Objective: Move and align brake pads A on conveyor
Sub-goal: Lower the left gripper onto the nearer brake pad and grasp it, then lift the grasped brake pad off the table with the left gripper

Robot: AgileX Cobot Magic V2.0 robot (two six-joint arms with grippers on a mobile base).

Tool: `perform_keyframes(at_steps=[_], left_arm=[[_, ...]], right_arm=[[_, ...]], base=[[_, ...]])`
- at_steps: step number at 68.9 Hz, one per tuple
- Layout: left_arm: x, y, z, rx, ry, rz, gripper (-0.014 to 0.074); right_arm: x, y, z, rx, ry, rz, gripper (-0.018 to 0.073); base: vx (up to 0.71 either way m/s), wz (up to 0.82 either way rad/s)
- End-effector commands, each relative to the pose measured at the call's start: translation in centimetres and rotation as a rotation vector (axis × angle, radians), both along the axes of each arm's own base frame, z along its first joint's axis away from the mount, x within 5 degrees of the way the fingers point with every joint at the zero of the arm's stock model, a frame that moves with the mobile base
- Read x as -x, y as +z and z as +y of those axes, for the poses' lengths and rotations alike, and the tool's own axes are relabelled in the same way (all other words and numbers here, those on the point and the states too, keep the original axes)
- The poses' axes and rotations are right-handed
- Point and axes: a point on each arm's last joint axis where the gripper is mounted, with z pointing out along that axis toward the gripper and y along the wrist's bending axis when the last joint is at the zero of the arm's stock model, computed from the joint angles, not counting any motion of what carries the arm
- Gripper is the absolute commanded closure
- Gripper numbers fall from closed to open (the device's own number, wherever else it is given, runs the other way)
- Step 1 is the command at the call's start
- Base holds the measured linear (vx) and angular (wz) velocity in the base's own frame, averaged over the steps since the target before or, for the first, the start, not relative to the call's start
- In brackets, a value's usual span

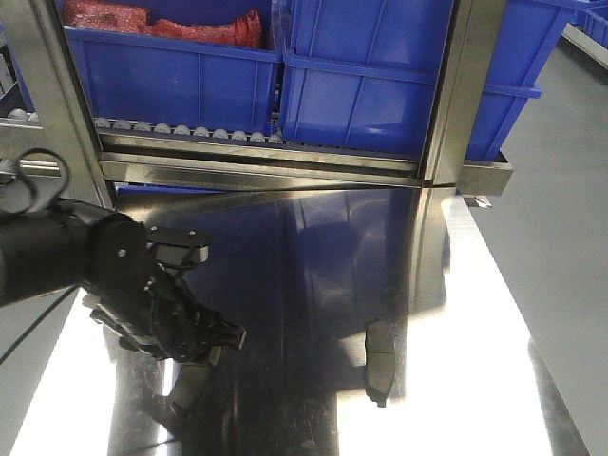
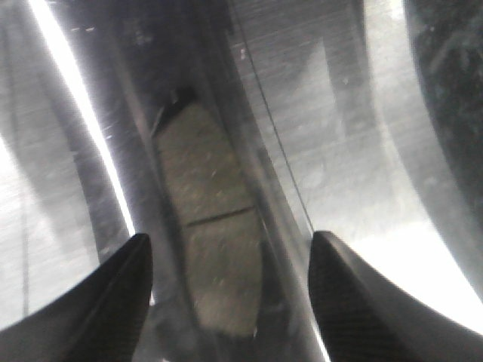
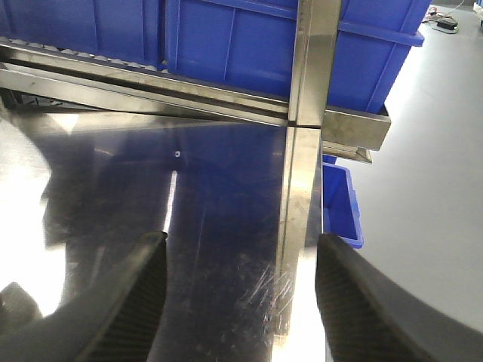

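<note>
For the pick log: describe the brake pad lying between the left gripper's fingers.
The brake pad is a flat, slightly curved slab with a dull grey-tan friction face crossed by one centre groove; a dark backing edge shows at its far end. It lies face up on the shiny steel tabletop, between the fingers of the open left gripper, neither of which appears to touch it.

A factory: blue bins (image 1: 190,85) on roller rack (image 1: 171,128).
</note>
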Motion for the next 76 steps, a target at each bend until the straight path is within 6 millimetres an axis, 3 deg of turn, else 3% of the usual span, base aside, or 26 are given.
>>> perform_keyframes(at_steps=[1,25,37,60,74,76], left_arm=[[-0.9,1.3,-0.8,0.044,0.043,-0.058,0.0171],[-1.7,-1.2,-1.1,0.010,0.060,-0.009,0.0171],[-1.9,-1.5,-1.1,0.007,0.060,-0.012,0.0190],[-1.9,-3.4,-1.2,-0.033,0.039,0.051,0.0392],[-1.8,-2.3,-1.1,-0.021,0.028,0.020,0.0607],[-1.8,-2.0,-1.1,-0.019,0.026,0.010,0.0605]], right_arm=[[-0.2,1.3,-0.1,-0.002,-0.009,-0.084,0.0146],[-0.2,1.3,-0.1,-0.002,-0.009,-0.084,0.0146],[-0.2,1.3,-0.1,-0.002,-0.009,-0.085,0.0146],[-0.2,1.3,-0.1,-0.002,-0.009,-0.085,0.0146],[-0.2,1.3,-0.1,-0.002,-0.009,-0.085,0.0146],[-0.2,1.3,-0.1,-0.003,-0.009,-0.086,0.0146]], base=[[0.00,0.00],[0.00,0.00],[0.00,0.00],[0.00,0.00],[0.00,0.00],[0.00,0.00]])
